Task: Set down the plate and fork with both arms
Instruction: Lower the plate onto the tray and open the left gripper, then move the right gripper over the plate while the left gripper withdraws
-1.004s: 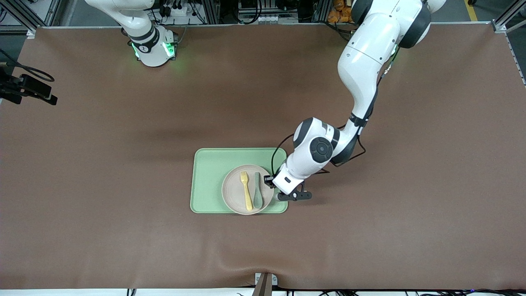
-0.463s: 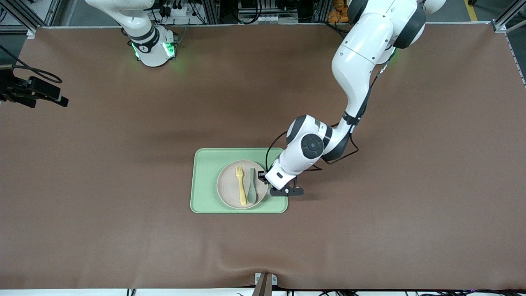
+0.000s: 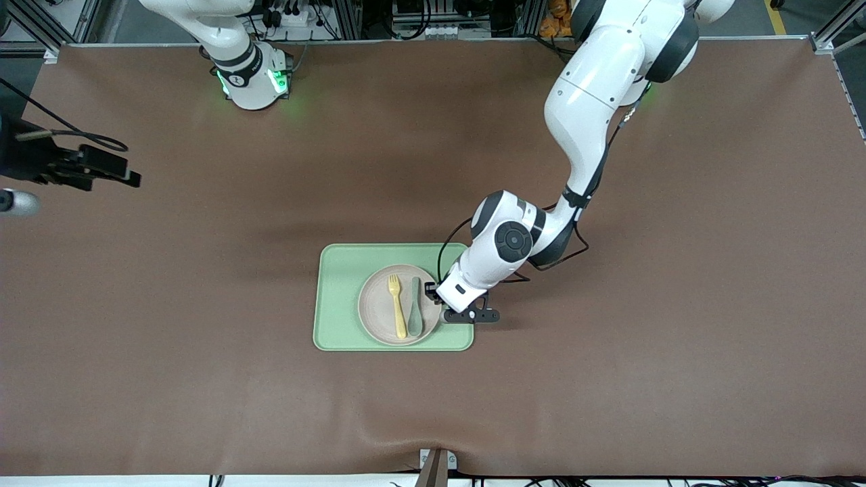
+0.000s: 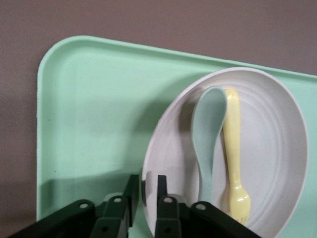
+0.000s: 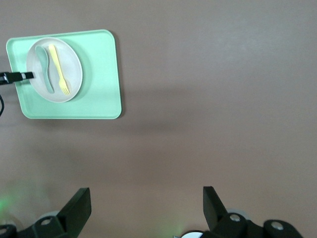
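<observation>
Left pincer (image 4: 145, 198) straddles plate (image 4: 277, 148) rim — parted.

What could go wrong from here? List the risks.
1. The left end effector sits at the plate's rim; leaving sideways could drag or tip the plate on the tray.
2. The fork and spoon lie loose on the plate; a jolt could slide them off.
The right end effector is moving, open, clear of the tray.

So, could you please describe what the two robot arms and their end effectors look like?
Both arms are glossy white with rounded links and black joint rings; the left arm has a thin black cable looping at its wrist, and the right arm has a green-lit base. The left end effector and right end effector are black, with two flat fingers.
</observation>
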`<state>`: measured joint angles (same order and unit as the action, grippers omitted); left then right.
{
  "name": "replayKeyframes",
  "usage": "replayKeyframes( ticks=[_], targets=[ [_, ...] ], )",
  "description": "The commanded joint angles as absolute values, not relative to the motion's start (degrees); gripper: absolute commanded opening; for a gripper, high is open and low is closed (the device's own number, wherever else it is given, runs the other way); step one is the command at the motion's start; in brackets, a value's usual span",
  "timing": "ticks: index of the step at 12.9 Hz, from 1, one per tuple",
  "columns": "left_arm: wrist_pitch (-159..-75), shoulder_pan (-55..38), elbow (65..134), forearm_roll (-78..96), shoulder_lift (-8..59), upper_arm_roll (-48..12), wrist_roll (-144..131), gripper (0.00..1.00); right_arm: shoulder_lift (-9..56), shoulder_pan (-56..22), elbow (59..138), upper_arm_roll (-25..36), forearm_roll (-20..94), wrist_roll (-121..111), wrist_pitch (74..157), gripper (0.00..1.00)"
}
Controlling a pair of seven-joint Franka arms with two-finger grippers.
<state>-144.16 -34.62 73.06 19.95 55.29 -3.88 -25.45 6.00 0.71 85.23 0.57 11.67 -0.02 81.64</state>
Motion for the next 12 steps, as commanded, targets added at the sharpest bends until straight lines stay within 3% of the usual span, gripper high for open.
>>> replayKeyframes(
  ticks=[1, 5, 8, 12],
  targets=[
    [-142.48, -34.98, 72.33, 20.74, 52.66, -3.43, -27.24, 1.0, 8.34, -1.31, 84.11, 0.53, 12.75, 0.97, 81.74, 1.0],
    [-133.44, -33.23, 72.33, 20.3, 46.33, -1.85, -28.65, 1.0, 12.03, -8.42, 82.1, 0.35, 12.66, 0.88, 83.49, 1.0],
    [-126.5, -33.22, 72.6, 20.21, 41.15, 3.93, -28.92, 1.0, 15.02, -16.15, 81.91, 0.44, 11.78, 0.79, 90.07, 1.0],
    [-125.51, -32.7, 72.77, 15.75, 39.11, 7.21, -28.48, 1.0, 21.86, -21.69, 81.91, 0.35, 11.69, 1.31, 99.82, 1.0]
  ],
)
